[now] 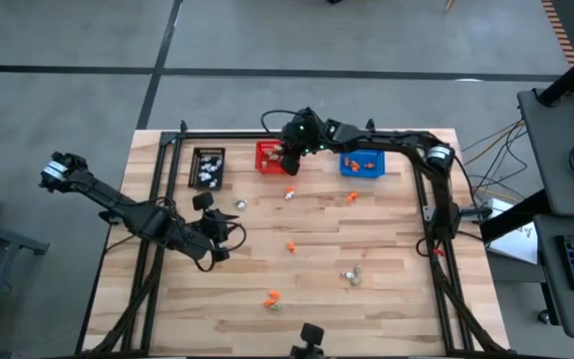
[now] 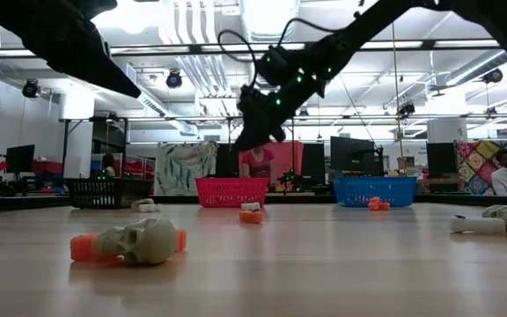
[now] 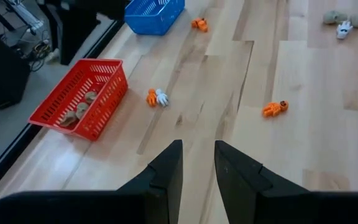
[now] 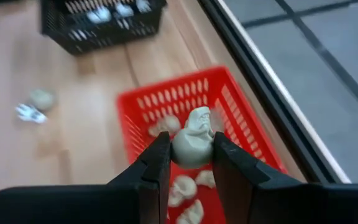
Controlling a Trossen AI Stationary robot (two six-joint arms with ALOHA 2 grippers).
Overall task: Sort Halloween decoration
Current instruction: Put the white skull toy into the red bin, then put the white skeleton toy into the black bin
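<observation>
- Jaws first: in the high view my right gripper (image 1: 289, 160) hangs at the near edge of the red basket (image 1: 268, 157), though from this height I cannot make out what sits between its fingers. My left gripper (image 1: 223, 237) waits well away from the red basket, toward the near left part of the table (image 1: 387, 299). The black basket (image 1: 208, 168) sits left of the red one, the blue basket (image 1: 363, 165) right of it. Loose Halloween decoration (image 1: 290, 245) lies scattered nearer than the red basket.
- Low view: my right gripper (image 2: 255, 130) hangs above the red basket (image 2: 232, 190), clear of its rim. Orange and beige-grey pieces lie on the wood in front of it.
- Left wrist view: my left gripper (image 3: 197, 163) has its fingers parted by a narrow gap with nothing in it; the red basket (image 3: 82, 99) lies ahead, with an orange-and-white pair (image 3: 156, 97) just beside it.
- Right wrist view: my right gripper (image 4: 190, 163) is clamped on a beige-grey skull (image 4: 192, 144), directly over the red basket (image 4: 216, 118), where other skulls (image 4: 182, 186) already lie.
- My judgement: this is the drop step for the skull. Next I need only part the right fingers while staying over the red basket, then go for another loose piece.
</observation>
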